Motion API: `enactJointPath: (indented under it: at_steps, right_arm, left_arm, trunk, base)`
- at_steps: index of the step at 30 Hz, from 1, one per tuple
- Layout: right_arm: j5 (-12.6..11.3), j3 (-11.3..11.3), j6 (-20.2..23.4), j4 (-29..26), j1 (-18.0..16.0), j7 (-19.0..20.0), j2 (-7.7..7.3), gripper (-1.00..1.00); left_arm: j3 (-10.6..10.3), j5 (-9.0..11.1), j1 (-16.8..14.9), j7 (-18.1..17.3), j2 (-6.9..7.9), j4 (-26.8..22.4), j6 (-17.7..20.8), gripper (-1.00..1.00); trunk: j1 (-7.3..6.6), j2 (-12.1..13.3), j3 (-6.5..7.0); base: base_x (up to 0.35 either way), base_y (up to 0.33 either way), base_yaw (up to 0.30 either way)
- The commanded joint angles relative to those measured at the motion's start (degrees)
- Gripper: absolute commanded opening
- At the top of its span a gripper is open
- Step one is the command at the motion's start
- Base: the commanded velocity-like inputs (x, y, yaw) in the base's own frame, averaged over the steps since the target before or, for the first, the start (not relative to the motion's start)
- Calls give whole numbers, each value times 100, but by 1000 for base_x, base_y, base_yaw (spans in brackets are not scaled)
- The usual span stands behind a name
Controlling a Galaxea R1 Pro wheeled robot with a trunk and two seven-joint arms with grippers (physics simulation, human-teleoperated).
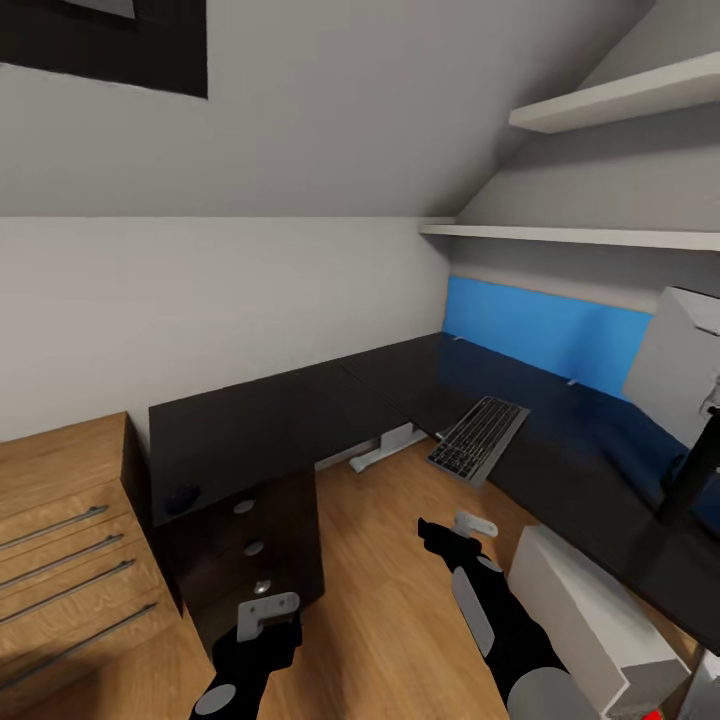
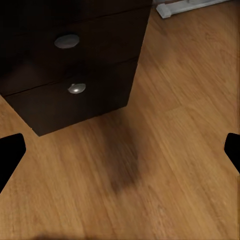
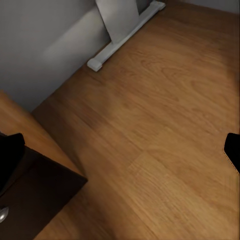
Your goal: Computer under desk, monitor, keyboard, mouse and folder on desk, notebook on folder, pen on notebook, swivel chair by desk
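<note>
From the head view I see the monitor [image 1: 678,365] only in part: the right edge of the picture cuts it, and I see only its pale back and a piece of the black stand. The computer [image 1: 590,625] below the desk [image 1: 300,400] is also cut at the bottom right corner. Near the left end of the desk a small dark rounded thing [image 1: 183,497] sits, too blurred for me to name. In both wrist views the fingertips [image 2: 10,155] are cut by the picture sides, so I cannot judge the jaws.
</note>
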Motion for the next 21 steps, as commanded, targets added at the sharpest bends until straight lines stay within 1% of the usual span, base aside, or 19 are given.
enactJointPath:
  at_steps: [1, 5, 8, 21]
  right_arm:
    - [-54, -6, 23, -11, -2, -22, 4, 100]
    - [-54, -6, 20, -11, -2, -23, 4, 100]
    - [-54, -9, 21, -11, -2, -28, 4, 100]
    - [-56, -10, 27, -12, -2, -39, 4, 100]
  left_arm:
    - [-3, 42, -1, 40, 1, -10, 12, 100]
    - [-3, 44, -1, 40, 2, -10, 10, 100]
    - [-3, 48, -1, 40, 2, -10, 13, 100]
    - [-3, 43, -1, 40, 2, -10, 14, 100]
  trunk:
    - [0, -3, -5]
    - [0, -3, -5]
    - [0, -3, -5]
    - [0, -3, -5]
  base:
    - [0, 143, -39]
    - [0, 232, -18]
    - [0, 91, -3]
    - [0, 8, 0]
